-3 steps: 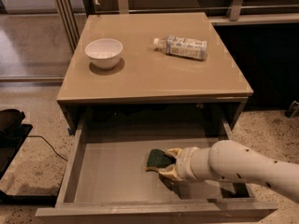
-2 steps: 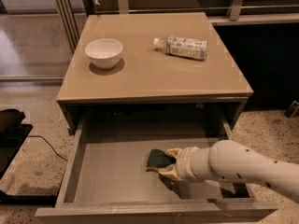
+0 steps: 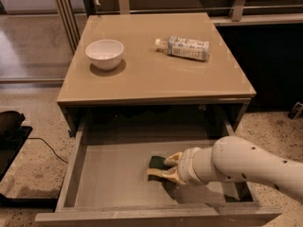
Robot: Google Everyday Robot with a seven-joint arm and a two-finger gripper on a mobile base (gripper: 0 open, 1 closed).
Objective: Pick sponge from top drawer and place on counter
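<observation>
The sponge [image 3: 155, 161], dark green on top, is held just above the floor of the open top drawer [image 3: 109, 183], right of its middle. My gripper [image 3: 158, 167] reaches in from the right on a white arm. Its yellowish padded fingers [image 3: 171, 159] sit on either side of the sponge and press on it, just off the drawer floor. The right part of the sponge is hidden by the gripper. The beige counter [image 3: 151, 77] is the cabinet top above the drawer.
A white bowl [image 3: 104, 54] stands on the counter's left side. A plastic bottle [image 3: 184, 47] lies on its side at the back right. A dark object [image 3: 9, 126] and a cable lie on the speckled floor to the left.
</observation>
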